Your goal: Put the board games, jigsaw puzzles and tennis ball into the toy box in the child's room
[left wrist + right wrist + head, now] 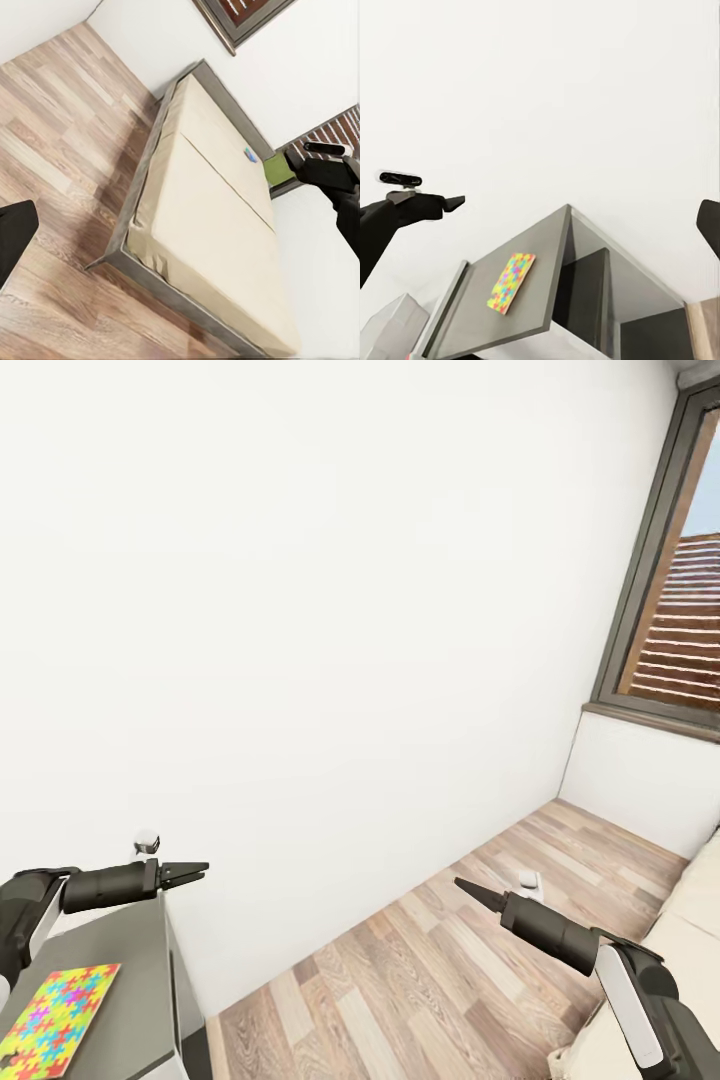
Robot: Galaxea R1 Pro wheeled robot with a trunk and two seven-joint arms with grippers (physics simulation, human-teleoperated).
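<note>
Jaws on my left gripper [195, 873] and right gripper [468, 888] look open, empty; turning risks sweeping the puzzle [55, 1021] off the worktop [140, 990].

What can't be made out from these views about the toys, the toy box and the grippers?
- Jigsaw puzzle: head view's bottom edge cuts its near corner.
- Small blue item on the bed: too small in the left wrist view to identify.
- Table: cut off by the right wrist view's bottom edge.
- Right gripper: seen edge-on in the head view, so how far open it is is unclear there.
</note>
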